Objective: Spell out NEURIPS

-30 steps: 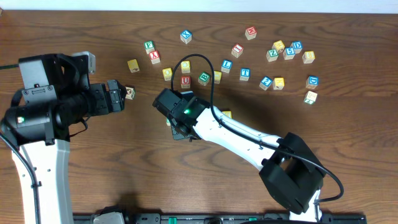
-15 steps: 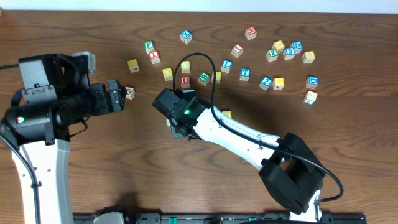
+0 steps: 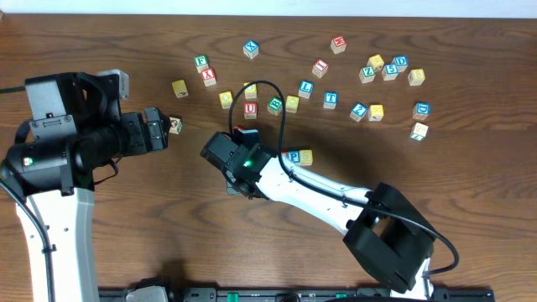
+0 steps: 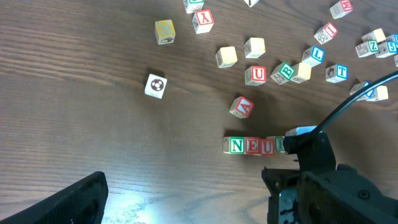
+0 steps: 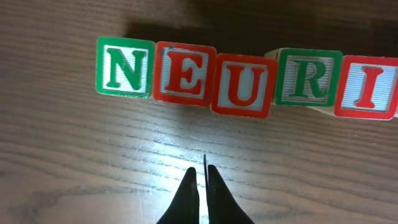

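In the right wrist view a row of cubes reads N (image 5: 123,67), E (image 5: 184,73), U (image 5: 242,85), R (image 5: 306,78), I (image 5: 368,87) on the brown table. My right gripper (image 5: 202,173) is shut and empty, just in front of E and U, touching no cube. In the left wrist view N (image 4: 236,145), E (image 4: 252,146) and U (image 4: 267,147) show; the right arm hides the others. Overhead, the right gripper (image 3: 228,164) covers most of the row; the blue P (image 3: 293,157) and a yellow cube (image 3: 306,156) show at its right end. My left gripper (image 3: 158,131) is open and empty, left of the row.
A red tilted cube (image 3: 249,132) lies just behind the row. A spare U cube (image 3: 250,109), X (image 3: 209,76), L (image 3: 305,87), T (image 3: 331,99) and several others are scattered across the back. A white cube (image 3: 175,125) lies by the left gripper.
My right arm has moved left and a little toward the front. The P cube and the red tilted cube now show from under it. The left arm has not moved.
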`<state>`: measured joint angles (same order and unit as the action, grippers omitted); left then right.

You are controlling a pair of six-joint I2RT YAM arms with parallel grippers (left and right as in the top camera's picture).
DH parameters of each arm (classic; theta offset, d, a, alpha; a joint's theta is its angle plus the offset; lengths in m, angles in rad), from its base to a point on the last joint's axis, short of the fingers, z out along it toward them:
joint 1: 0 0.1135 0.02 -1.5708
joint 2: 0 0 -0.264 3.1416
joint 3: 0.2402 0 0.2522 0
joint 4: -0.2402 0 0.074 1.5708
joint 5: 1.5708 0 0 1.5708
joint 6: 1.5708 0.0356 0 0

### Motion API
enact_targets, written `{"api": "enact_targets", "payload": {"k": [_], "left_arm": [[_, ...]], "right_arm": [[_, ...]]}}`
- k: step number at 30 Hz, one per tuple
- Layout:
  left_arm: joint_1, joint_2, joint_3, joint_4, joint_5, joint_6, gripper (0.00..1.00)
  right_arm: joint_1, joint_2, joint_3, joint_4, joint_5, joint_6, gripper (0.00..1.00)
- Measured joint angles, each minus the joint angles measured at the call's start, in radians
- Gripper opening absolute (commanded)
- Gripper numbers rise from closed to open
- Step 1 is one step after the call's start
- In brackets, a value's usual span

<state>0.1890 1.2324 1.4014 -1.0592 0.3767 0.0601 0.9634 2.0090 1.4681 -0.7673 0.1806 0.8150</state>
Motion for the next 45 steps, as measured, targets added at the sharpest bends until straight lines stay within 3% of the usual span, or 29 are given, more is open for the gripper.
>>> {"api": "enact_targets", "payload": {"k": [45], "left_arm": [[0.000,0.000,0.000,0.000,0.000,0.000,0.95]], "right_arm": [[-0.040,0.014,-0.062,0.073,0.056,0.074,0.01]]}}
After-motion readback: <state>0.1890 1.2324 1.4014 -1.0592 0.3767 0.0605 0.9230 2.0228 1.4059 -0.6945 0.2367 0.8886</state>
